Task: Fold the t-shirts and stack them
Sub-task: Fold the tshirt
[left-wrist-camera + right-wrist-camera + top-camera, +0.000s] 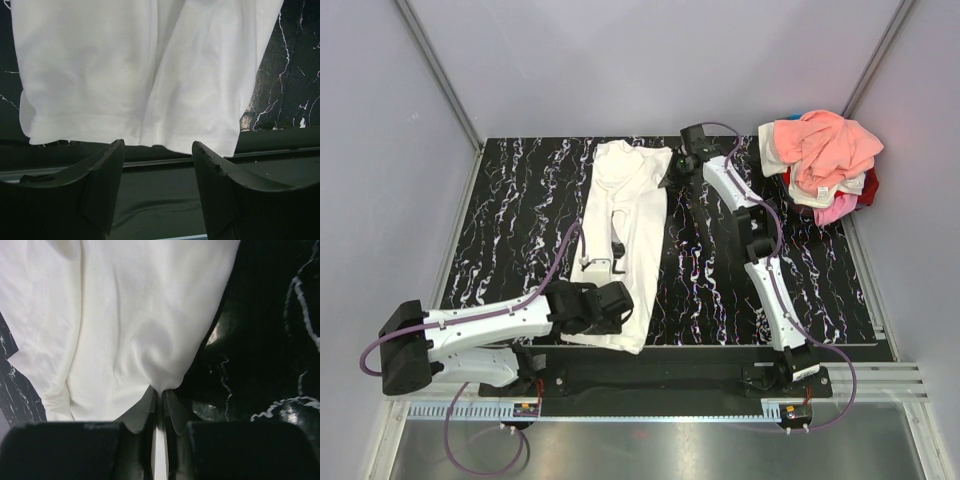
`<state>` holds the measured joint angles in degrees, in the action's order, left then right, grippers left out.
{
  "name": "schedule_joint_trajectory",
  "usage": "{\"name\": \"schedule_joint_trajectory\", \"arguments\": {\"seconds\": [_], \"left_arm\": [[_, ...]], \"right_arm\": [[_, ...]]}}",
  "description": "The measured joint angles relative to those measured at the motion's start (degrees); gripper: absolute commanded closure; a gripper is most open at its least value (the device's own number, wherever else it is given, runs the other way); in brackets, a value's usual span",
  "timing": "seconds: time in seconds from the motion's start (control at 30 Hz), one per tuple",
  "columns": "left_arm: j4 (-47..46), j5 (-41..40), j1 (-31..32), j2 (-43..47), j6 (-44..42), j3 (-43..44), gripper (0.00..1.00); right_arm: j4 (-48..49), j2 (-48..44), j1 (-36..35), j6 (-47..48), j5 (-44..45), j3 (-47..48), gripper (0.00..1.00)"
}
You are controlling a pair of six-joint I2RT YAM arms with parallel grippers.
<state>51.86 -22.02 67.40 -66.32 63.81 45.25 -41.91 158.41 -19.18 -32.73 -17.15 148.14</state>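
Note:
A white t-shirt (625,230) lies folded lengthways in a long strip down the middle of the black marbled table (510,220). My right gripper (672,168) is shut on the shirt's far right edge; in the right wrist view the cloth (125,330) bunches into the closed tips (160,392). My left gripper (620,305) is open at the near hem; in the left wrist view the hem (150,100) lies just beyond the spread fingers (107,165), which hold nothing. A black print shows faintly on the shirt's middle (617,243).
A heap of unfolded shirts (825,160), salmon-peach on top with cream, pink and red beneath, sits at the table's far right corner. Grey walls close in the table on three sides. A metal rail (650,408) runs along the near edge.

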Motion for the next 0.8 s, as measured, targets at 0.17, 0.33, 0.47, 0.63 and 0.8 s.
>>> {"name": "schedule_joint_trajectory", "arguments": {"seconds": [0.17, 0.33, 0.47, 0.63, 0.8], "left_arm": [[-1.16, 1.20, -0.07, -0.26, -0.42, 0.02, 0.39], [-1.70, 1.90, -0.11, -0.04, -0.42, 0.20, 0.38], [-1.36, 2.47, -1.84, 2.08, -1.05, 0.70, 0.37], [0.04, 3.02, -9.16, 8.72, -3.78, 0.74, 0.35], [1.70, 4.66, -18.78, 14.75, -7.89, 0.74, 0.34]], "right_arm": [[0.59, 2.34, 2.71, -0.24, 0.00, 4.28, 0.42], [4.07, 2.38, 5.51, 1.05, 0.72, 6.16, 0.04], [5.46, 0.59, 6.49, 2.54, 1.46, 3.32, 0.02], [4.37, -10.01, 7.04, 3.17, 2.14, -13.64, 0.06], [9.81, -31.85, 6.47, -1.40, 1.40, -50.42, 0.08]]}}
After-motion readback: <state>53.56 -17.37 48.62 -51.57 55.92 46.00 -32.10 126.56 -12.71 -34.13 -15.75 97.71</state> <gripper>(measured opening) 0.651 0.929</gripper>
